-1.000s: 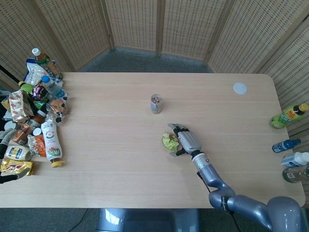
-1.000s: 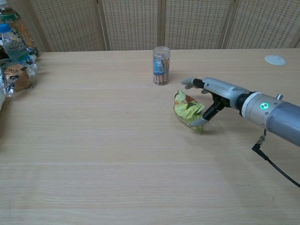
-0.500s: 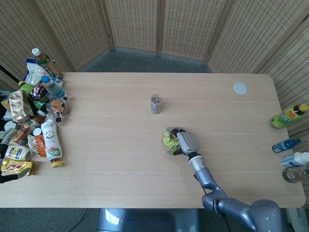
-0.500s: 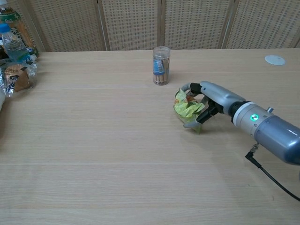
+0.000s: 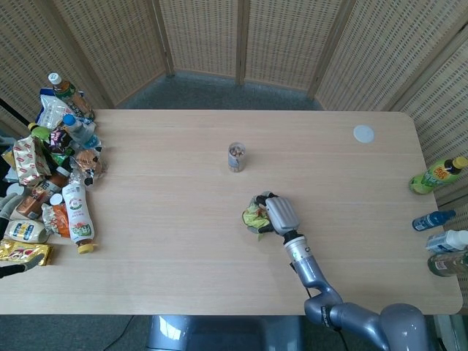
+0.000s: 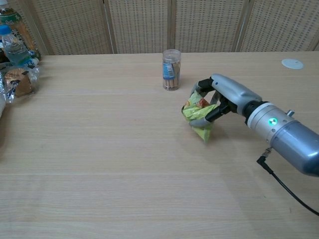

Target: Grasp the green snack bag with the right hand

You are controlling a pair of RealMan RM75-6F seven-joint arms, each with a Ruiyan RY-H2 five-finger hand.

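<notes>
The fingers (image 6: 205, 85) of the right hand (image 6: 219, 97) curl down over the top of the green snack bag (image 6: 197, 115), and a lower finger presses against the bag's side from the 3 o'clock direction, so the crumpled bag is clamped between them. In the chest view the bag hangs out of the grasp toward 8 o'clock, its lower corner pointing down at the table (image 6: 99, 149); whether that corner touches the wood cannot be told. From the head view the bag (image 5: 254, 217) lies at 9 o'clock of the hand (image 5: 278, 214), near the middle of the table (image 5: 183, 256). A clear jar (image 6: 171, 69) stands upright at about 11 o'clock of the bag, near but apart from it. A small white disc (image 5: 363, 134) lies toward the far right edge. A heap of bottles and snack packs (image 5: 55, 168) crowds the left edge, and more bottles (image 5: 437, 175) stand off the right end. The left hand shows only at the far left edge of the head view.
</notes>
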